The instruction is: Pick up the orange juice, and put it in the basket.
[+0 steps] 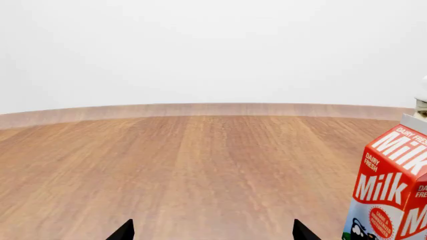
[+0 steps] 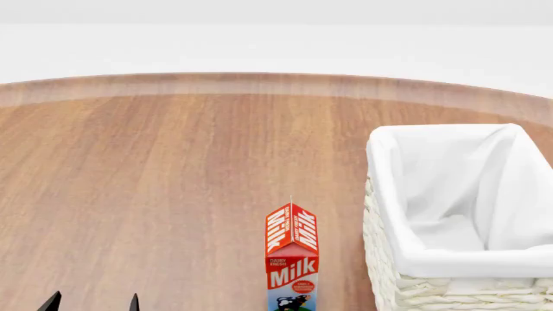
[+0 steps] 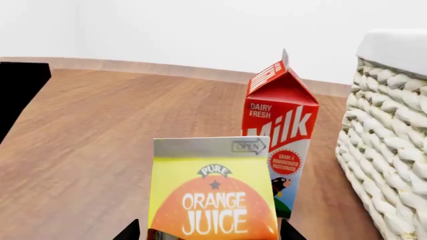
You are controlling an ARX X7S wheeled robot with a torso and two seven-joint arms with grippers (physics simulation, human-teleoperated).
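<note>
The orange juice (image 3: 213, 190), a yellow and orange carton with white lettering, stands upright close in front of the right wrist camera. My right gripper (image 3: 210, 229) is open, one fingertip on each side of the carton with a small gap to each. The carton is out of the head view, and so is the right gripper. The basket (image 2: 389, 272), cream wicker with a white cloth lining, sits at the right of the table, and its wall (image 3: 387, 150) rises to the right of the juice. My left gripper (image 2: 92, 302) is open and empty at the near left.
A red-and-white Milk carton (image 2: 292, 259) stands upright just left of the basket and right behind the juice (image 3: 280, 120); it also shows beside the left gripper (image 1: 393, 190). The round wooden table (image 2: 173, 168) stretches away to the left. A black shape (image 3: 20, 95) shows at the right wrist view's edge.
</note>
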